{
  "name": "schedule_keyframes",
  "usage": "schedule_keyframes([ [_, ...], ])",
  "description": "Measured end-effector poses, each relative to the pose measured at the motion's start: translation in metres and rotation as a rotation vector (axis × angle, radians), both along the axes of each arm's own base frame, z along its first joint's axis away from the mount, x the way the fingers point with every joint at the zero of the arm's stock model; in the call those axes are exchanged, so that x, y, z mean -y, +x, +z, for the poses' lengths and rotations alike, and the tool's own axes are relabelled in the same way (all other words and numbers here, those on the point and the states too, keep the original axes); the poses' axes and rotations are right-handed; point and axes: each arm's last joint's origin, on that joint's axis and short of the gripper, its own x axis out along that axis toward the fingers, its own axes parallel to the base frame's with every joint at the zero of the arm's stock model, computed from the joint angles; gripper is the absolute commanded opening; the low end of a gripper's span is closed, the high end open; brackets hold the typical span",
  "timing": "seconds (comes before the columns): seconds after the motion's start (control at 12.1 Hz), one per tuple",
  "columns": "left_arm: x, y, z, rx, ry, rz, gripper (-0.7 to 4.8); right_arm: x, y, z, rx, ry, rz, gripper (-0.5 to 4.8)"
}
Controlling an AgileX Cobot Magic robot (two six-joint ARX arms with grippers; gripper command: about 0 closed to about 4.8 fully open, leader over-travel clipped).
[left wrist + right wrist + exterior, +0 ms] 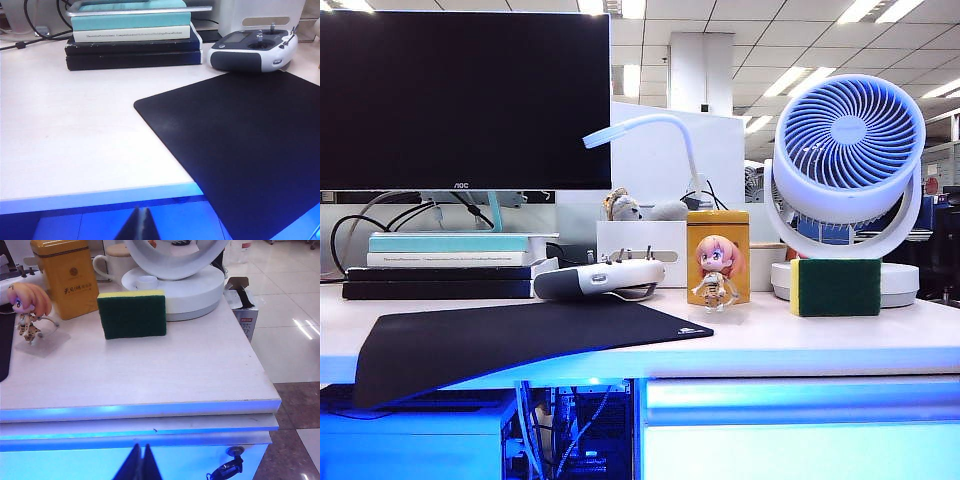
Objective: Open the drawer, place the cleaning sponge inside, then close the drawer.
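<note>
The cleaning sponge [836, 287] stands on edge on the desk at the right, leaning against the fan's base, dark green face forward with yellow foam along one side. It shows again in the right wrist view [132, 315]. The drawer [800, 440] is closed under the desk's right half, and its blue-lit front [75, 465] has a key in the lock [234, 452]. My right gripper [141, 462] is shut and empty, a little above the height of the desk top. My left gripper [141, 225] is shut and empty, also a little above the height of the desk top. Neither gripper shows in the exterior view.
A yellow tin [718, 250] with a cartoon girl figure [717, 275] stands left of the sponge. A white fan [848, 170] is behind it. A black mouse mat [520, 335] overhangs the front edge. A remote controller [600, 278], stacked books [445, 265] and a monitor [465, 100] fill the left.
</note>
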Motion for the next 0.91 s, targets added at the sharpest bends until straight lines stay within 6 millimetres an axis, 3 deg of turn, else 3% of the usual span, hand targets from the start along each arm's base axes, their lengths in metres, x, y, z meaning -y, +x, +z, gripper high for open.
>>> schedule_keyframes([
  [0.41,0.0,0.0,0.0,-0.001,-0.027,0.02,-0.07,0.0,0.0,0.002,0.018,0.009,-0.001,-0.06],
  [0.58,-0.002,0.0,0.001,-0.002,-0.088,0.082,-0.07,0.001,0.0,0.004,0.033,0.104,-0.065,-0.06],
  [0.66,-0.003,-0.002,0.007,-0.001,-0.114,0.105,-0.06,0.002,-0.001,0.006,0.029,0.149,-0.107,-0.06],
  [0.74,-0.003,-0.008,0.037,0.088,-0.133,0.105,-0.06,0.003,-0.006,0.035,0.11,0.173,-0.108,-0.06],
  [0.91,-0.004,-0.011,0.059,0.119,-0.175,0.128,-0.06,0.003,-0.012,0.053,0.146,0.178,-0.111,-0.06],
])
